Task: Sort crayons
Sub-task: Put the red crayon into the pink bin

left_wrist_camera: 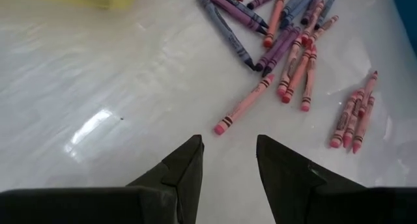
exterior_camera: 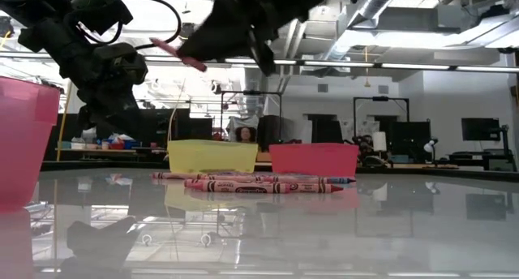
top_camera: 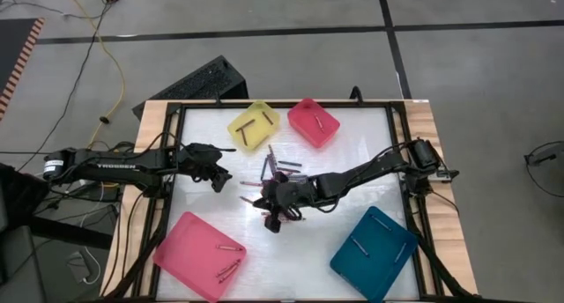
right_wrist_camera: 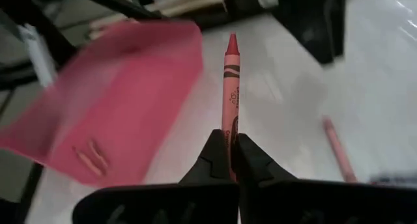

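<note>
Your right pincer (right_wrist_camera: 229,160) grips a pink crayon (right_wrist_camera: 230,87), left pincer (left_wrist_camera: 228,162) open; trays (top_camera: 199,254) hold perhaps eleven crayons, the pile (top_camera: 280,173) remaining on the desk (top_camera: 352,144).

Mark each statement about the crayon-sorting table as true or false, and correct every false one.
1. The right gripper is shut on a red crayon. True.
2. The left gripper holds a purple crayon. False: its fingers are open and hold nothing.
3. The yellow tray has dark crayons in it. True.
4. The teal tray is empty. False: it has crayons lying in it.
5. A pile of loose crayons lies on the table between the trays. True.
6. The large pink tray is stacked on the small pink tray. False: they sit apart on the table.
</note>
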`<state>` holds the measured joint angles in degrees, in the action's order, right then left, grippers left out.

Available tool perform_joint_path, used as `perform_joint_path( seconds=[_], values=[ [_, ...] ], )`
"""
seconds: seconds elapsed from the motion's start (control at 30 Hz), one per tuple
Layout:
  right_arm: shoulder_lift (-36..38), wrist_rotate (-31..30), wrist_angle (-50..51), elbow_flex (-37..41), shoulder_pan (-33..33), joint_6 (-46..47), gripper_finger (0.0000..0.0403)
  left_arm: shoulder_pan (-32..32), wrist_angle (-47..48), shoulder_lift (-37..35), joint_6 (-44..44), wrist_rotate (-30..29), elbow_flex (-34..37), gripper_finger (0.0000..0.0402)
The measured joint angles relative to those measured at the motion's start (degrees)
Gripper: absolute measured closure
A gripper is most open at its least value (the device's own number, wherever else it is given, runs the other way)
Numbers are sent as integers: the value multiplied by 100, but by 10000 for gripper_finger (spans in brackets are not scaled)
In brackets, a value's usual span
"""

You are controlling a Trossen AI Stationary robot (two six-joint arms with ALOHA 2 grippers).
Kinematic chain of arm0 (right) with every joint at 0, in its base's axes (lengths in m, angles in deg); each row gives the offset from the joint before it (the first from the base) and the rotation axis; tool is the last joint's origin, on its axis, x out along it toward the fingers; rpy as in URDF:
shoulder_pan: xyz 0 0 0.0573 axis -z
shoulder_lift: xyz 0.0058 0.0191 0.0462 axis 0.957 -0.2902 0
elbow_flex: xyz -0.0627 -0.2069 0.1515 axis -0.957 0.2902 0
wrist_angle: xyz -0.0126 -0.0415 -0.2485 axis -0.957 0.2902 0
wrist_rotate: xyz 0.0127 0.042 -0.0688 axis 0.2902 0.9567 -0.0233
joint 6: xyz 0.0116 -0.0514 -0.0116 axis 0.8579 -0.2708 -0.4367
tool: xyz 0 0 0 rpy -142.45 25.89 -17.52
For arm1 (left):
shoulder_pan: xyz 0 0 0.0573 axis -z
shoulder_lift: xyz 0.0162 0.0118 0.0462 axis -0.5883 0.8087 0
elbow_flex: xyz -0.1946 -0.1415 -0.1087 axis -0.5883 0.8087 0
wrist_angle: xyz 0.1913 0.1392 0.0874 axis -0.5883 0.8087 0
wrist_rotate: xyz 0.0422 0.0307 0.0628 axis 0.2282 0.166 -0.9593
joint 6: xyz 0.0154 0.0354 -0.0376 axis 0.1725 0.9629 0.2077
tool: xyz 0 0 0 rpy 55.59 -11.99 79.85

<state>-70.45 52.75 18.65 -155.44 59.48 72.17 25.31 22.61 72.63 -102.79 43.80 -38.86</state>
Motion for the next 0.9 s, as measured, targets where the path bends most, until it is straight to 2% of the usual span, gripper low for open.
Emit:
perform_joint_path(
  seconds=[0.23,0.4,0.6,0.9],
  values=[
    [7,480,-656,-2,18,-73,401,0,0,1,337,232,0,269],
    [-273,568,-1446,-85,-85,19,401,0,4,0,590,271,0,269],
    [-1148,789,-1344,-1119,-213,88,401,16,43,2,762,402,0,269],
    [-2295,1536,-238,-2955,-232,78,401,28,36,0,704,518,0,269]
  ],
)
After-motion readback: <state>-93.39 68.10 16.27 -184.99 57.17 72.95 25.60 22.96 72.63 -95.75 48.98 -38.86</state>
